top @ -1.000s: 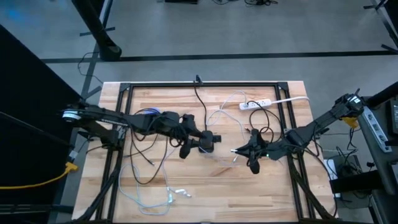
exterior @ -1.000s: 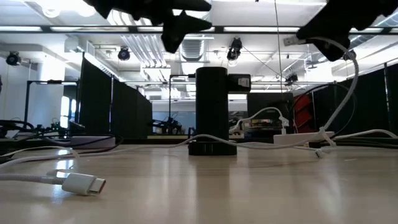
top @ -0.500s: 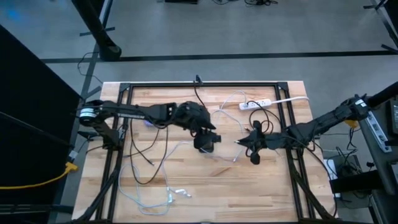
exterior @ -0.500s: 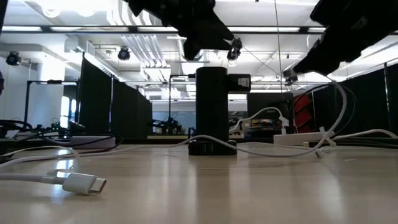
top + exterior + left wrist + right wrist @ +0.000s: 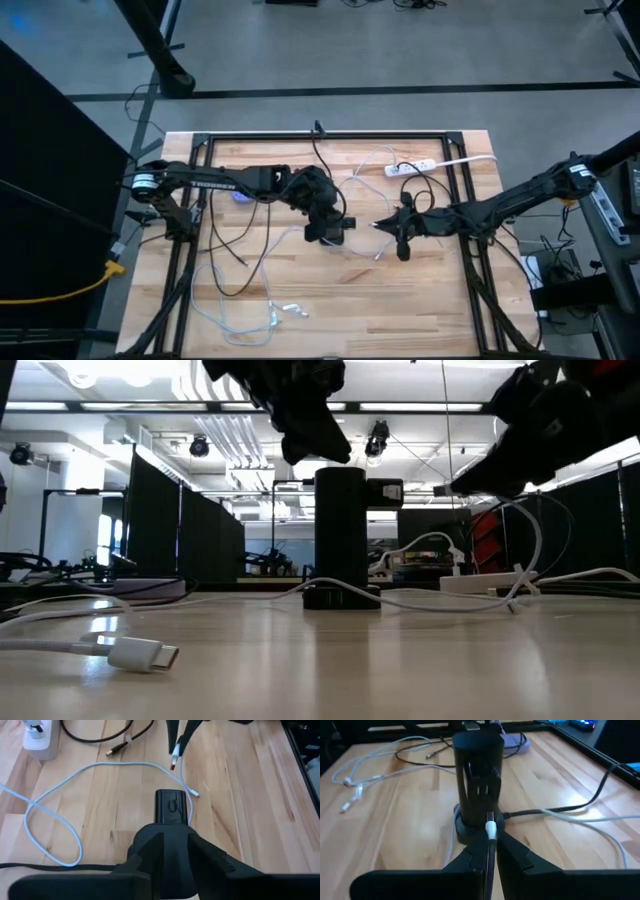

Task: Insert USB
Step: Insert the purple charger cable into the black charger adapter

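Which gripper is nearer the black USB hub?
Left. The left gripper is at the hub, over its top; the right gripper, pinching the white plug, sits off to its side.

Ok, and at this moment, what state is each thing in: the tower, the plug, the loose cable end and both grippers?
Black tower: upright on the table.
White USB plug: held off the table, aimed at the black tower, not yet inserted.
Right gripper: jaws shut on the white USB plug.
Left gripper: hanging over the black tower's top.
Loose white connector: lying on the table, unplugged.
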Available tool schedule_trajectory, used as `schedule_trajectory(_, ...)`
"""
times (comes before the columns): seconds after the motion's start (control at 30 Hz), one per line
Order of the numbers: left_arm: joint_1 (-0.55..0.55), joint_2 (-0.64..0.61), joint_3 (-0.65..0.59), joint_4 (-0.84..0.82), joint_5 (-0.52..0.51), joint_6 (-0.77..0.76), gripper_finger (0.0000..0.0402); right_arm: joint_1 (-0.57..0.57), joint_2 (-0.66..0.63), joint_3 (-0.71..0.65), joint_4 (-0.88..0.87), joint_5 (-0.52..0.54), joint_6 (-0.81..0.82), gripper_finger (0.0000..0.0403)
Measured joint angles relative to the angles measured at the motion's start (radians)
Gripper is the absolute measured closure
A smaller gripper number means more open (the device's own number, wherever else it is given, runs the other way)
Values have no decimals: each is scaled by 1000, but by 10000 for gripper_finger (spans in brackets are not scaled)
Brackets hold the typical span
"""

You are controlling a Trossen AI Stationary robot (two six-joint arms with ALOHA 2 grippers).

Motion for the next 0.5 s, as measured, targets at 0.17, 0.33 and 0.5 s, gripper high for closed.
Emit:
schedule_trajectory(0.17, 0, 1, -1, -20, 0, -1, 335, -24, 76, 2, 97, -61, -6, 391)
schedule_trajectory(0.33, -3, 1, -2, -22, -1, -16, 323, -25, 136, 22, 121, -79, -8, 391)
schedule_trajectory(0.5, -5, 1, 22, -24, -1, -16, 271, -25, 147, 28, 122, -81, -3, 391)
